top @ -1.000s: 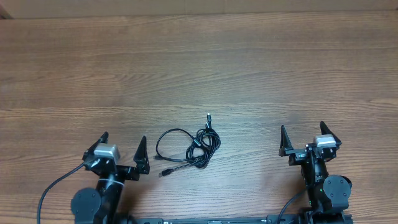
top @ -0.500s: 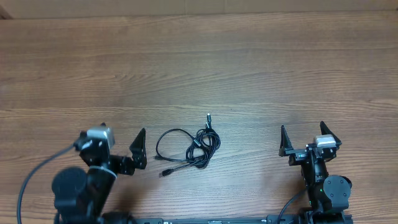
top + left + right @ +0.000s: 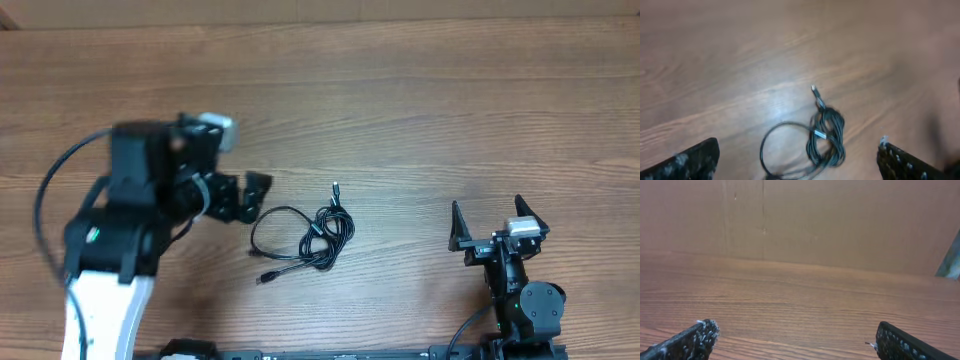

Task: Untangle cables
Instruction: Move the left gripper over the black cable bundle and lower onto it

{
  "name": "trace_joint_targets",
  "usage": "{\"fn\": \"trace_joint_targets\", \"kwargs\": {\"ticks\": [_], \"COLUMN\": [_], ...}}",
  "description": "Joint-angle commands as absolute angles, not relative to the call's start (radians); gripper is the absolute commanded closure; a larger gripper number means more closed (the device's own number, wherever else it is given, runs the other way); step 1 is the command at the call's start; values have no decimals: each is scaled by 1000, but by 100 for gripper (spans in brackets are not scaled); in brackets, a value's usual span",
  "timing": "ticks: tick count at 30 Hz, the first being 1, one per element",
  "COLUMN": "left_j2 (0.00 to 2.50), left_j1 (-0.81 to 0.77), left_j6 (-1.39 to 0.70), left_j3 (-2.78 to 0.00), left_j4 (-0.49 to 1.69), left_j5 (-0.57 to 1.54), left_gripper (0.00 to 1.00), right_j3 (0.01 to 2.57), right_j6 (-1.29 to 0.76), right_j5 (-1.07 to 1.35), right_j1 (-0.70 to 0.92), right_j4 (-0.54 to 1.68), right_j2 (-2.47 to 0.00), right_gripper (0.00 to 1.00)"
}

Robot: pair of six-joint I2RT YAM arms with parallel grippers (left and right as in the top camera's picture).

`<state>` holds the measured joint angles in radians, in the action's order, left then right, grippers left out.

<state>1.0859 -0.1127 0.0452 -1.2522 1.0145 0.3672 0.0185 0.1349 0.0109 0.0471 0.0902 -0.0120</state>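
Note:
The cables (image 3: 322, 235) lie on the wooden table (image 3: 420, 110) as a small black bundle, with a loose loop to the left and a plug end pointing away. My left gripper (image 3: 243, 197) hovers just left of the loop, open and empty. In the left wrist view the cables (image 3: 827, 135) lie below and between the spread fingers of the left gripper (image 3: 797, 161), blurred by motion. My right gripper (image 3: 487, 215) stands open near the front right, far from the cables. In the right wrist view the right gripper (image 3: 797, 341) has only bare table between its fingers.
The left arm's thick black wire (image 3: 48, 200) curves along the left side. A brown wall (image 3: 840, 220) rises behind the table's far edge in the right wrist view. The right arm's base (image 3: 525, 310) sits at the front edge.
The left arm has lifted from the front edge and swung away toward the cables' left side, its jaws still open. The right arm and the cables have not moved.

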Motion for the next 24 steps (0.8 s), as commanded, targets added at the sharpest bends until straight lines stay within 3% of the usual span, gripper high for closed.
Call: {"fn": "trace_joint_targets", "kwargs": {"ticks": [1, 11, 24], "left_j2": [1214, 1443, 1771], "left_j1": [-249, -484, -533], "left_j6": [83, 83, 49], "left_j3": [-1345, -1360, -1360], "left_j4": [1079, 1095, 1024], "left_j5": [243, 119, 131], "left_gripper": [0, 0, 0], "right_j3": [8, 8, 8], "right_j6": [140, 140, 139], "right_j5": [2, 2, 2], "right_j1": [44, 44, 44], "right_j4": [84, 84, 84], "right_j2": [-3, -3, -3], "right_gripper": [0, 0, 0]}}
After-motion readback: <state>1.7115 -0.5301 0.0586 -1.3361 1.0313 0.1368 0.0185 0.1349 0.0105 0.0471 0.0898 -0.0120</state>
